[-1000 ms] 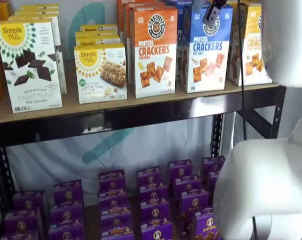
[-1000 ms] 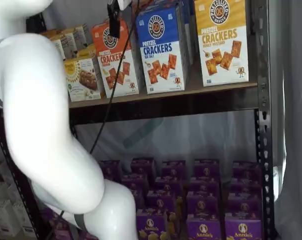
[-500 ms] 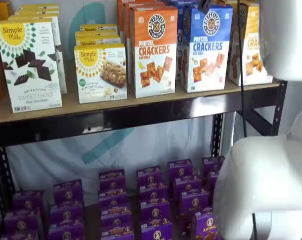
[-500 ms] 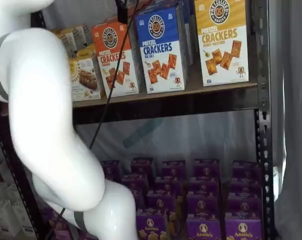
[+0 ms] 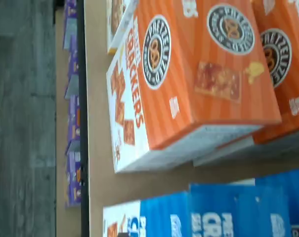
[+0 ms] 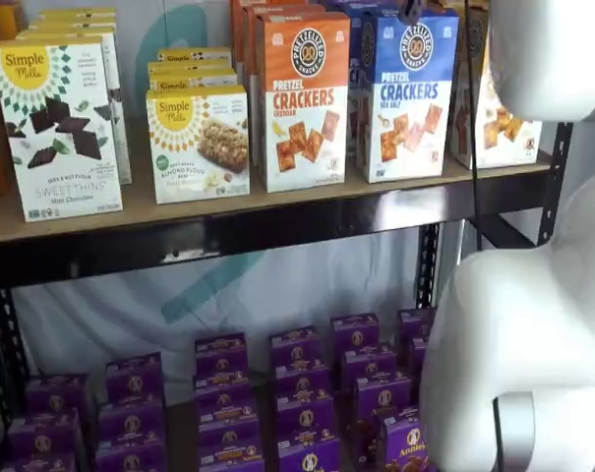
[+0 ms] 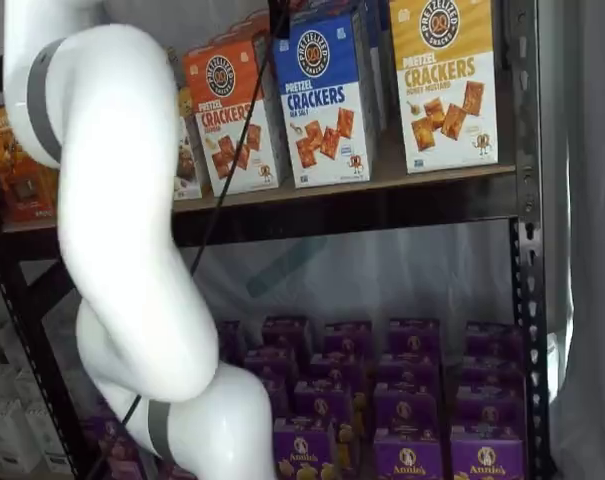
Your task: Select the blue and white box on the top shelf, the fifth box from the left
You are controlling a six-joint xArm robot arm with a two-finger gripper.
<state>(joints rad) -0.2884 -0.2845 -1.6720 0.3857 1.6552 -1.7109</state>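
Currently, you will find the blue and white Pretzel Crackers box (image 6: 405,93) upper right in one shelf view and upper middle in the other, upright beside the orange cheddar box (image 6: 301,98). Expect light, crushable cardboard; grip its side panels. Whether the tool (image 6: 409,10) is wide or narrow cannot be told.

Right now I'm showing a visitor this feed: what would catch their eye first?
The big white arm fills the foreground in both shelf views. Behind it on the top shelf, the blue box stands between an orange box and a yellow box. Rows of purple boxes fill the bottom shelf.
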